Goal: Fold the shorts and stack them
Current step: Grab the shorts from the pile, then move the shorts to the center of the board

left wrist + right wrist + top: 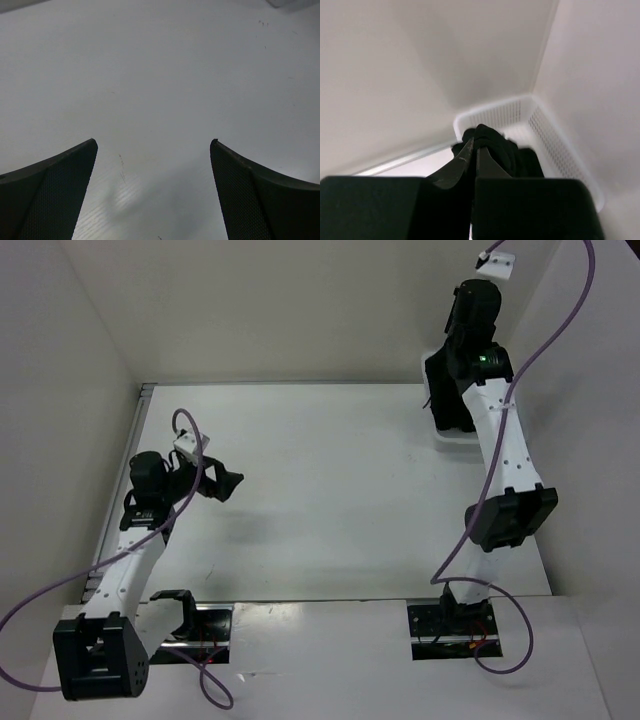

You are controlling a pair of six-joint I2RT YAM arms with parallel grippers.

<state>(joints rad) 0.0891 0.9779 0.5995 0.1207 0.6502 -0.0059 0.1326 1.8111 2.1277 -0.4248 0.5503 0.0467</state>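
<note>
The black shorts [446,392] hang bunched from my right gripper [462,352] over the white mesh basket [462,440] at the far right of the table. In the right wrist view the gripper [475,142] is shut on a fold of the shorts [505,147], lifted above the basket [540,125]. My left gripper [222,483] is open and empty at the left side of the table; its wrist view shows both fingers [65,185] spread wide over bare white table.
White walls enclose the table on the left, back and right. The basket stands against the right wall near the back corner. The white table top [330,490] lies between the two arms.
</note>
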